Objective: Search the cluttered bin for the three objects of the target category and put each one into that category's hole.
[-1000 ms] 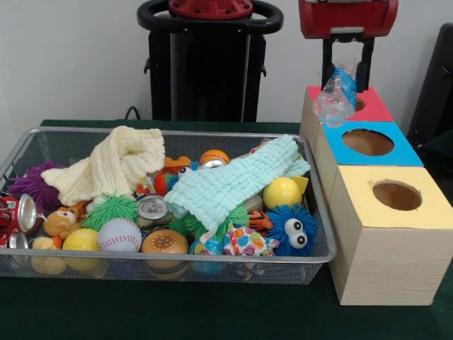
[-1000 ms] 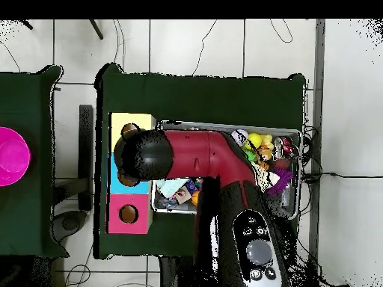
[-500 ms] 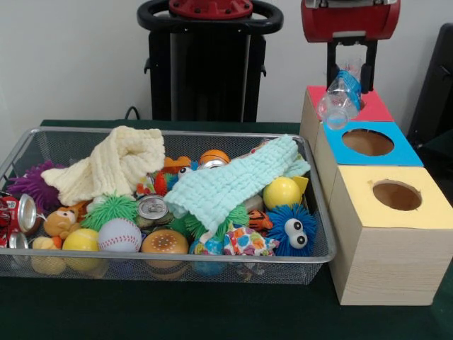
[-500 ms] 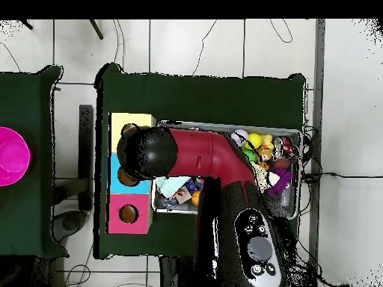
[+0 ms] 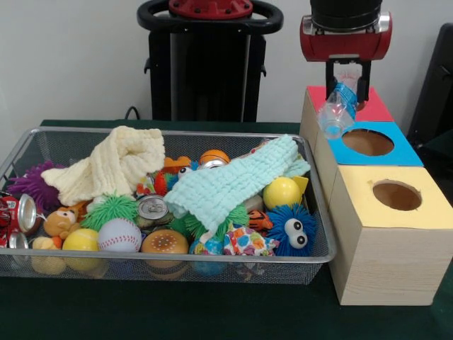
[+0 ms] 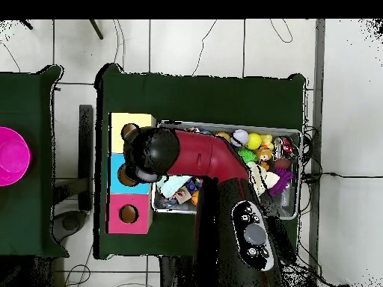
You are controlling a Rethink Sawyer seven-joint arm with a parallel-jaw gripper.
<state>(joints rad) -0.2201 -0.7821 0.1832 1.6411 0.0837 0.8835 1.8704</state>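
1. Gripper at upper right of the front view, black fingers closed on a clear plastic bottle with a blue label; bottle tilted, base pointing down and left
2. Bottle hanging above the seam between the pink-topped box and the blue-topped box, clear of both tops as far as can be told
3. Black arm part above the red wrist housing cut off by the top edge of the front view; rest of the arm out of that picture
4. In the overhead view, gripper and bottle hidden under the black and red arm, which also covers most of the blue box and the left part of the wire bin
5. Yellow-topped box nearest the lower right of the front view, round hole open and dark inside
6. Wire bin at centre left of the front view, packed: cream cloth and mint cloth draped over much of the clutter, hiding what lies below
7. Visible on top: baseball, yellow ball, blue fuzzy toy with eyes, a can end
8. Red can at the left edge, cut off by the frame
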